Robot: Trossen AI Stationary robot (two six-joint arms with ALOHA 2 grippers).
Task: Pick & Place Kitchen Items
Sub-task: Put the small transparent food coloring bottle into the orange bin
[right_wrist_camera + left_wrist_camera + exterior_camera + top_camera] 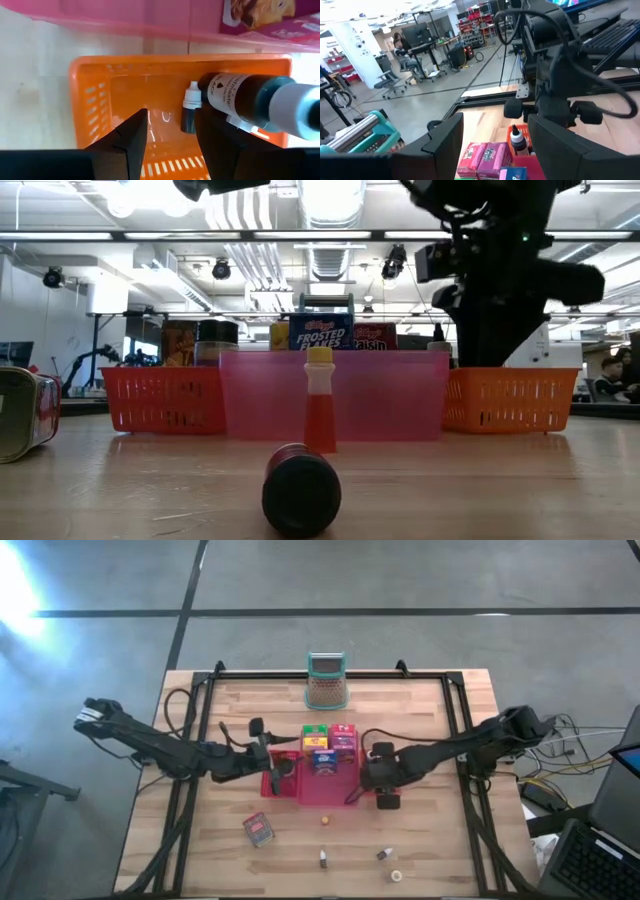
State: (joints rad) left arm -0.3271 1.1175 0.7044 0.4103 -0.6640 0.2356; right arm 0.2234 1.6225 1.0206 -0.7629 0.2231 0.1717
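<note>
Desk (420, 850), pale wood, fills the centre of the high view. Pink tray (322, 792) lies at frame centre; the boxes (328, 745) stand packed at its upper end, green, yellow, red, pink and blue. Box grater (326, 680) stands at upper centre, near the desk's far edge.

Left arm enters from the left; left end effector (270, 772) hangs over the pink tray's left edge, fingers (445, 145) parted about halfway, nothing between them. Right arm enters from the right; right end effector (167, 132) hangs over the orange tray (125, 80) just right of the pink tray. Its fingers stand apart, not clamped on anything; a small black bottle (190, 112) with a white cap lies on the tray floor between them, beside a larger dark jar (245, 97) with a white label.

Loose items in the lower part of the frame: red tin (258, 830) at lower left; small red bottle (325, 820) with a yellow cap below the pink tray; three tiny items (384, 855) near the bottom edge, probably capped bottles, too small to tell apart.
</note>
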